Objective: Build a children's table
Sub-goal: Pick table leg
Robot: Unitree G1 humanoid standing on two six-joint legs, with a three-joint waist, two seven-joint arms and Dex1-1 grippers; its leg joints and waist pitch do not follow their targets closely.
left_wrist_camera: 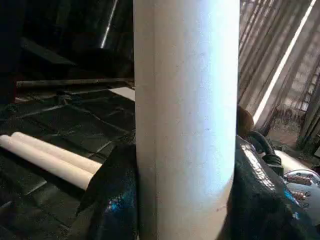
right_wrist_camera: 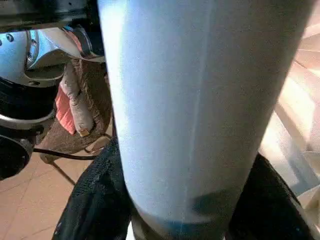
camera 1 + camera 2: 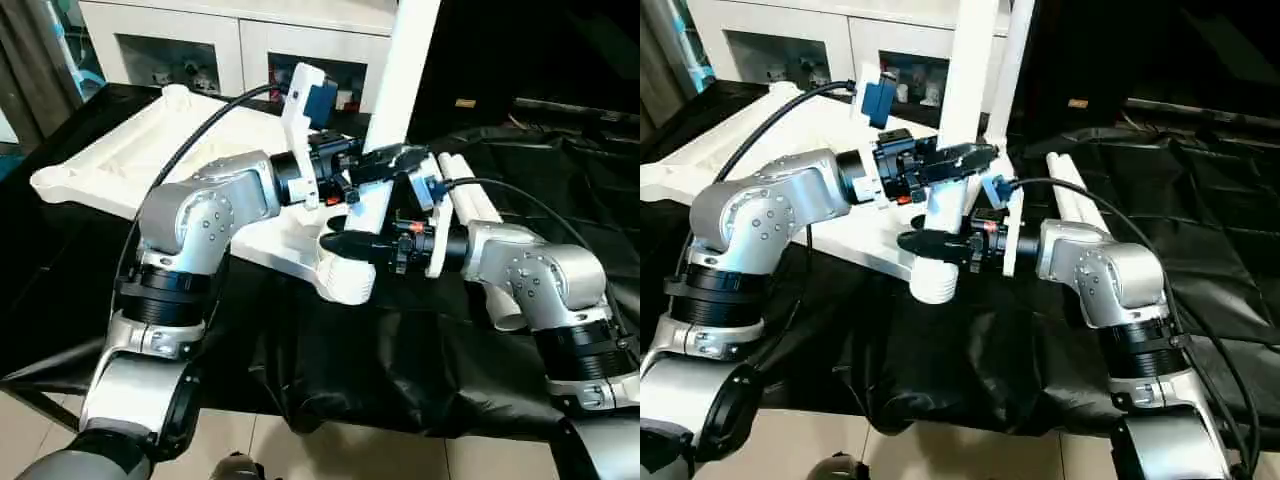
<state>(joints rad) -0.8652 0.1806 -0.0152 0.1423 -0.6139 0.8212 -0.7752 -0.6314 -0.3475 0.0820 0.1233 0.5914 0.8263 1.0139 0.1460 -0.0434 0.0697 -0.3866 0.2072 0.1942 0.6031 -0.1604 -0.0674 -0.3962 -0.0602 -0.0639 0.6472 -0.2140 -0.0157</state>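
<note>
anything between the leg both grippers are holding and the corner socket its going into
Nothing visible. The upright leg, clamped by the left gripper and right gripper, already meets the corner socket of the tabletop.

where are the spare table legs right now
In the left eye view, the spare legs lie side by side on the black-draped table, on the robot's right, just behind the right gripper and right of the upright leg standing in the tabletop's corner socket.

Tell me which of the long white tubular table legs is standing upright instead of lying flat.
The long white tubular leg gripped by both black-fingered grippers, rising from the near corner socket of the white plastic tabletop. The other white tubular legs lie flat on the black cloth.
</note>
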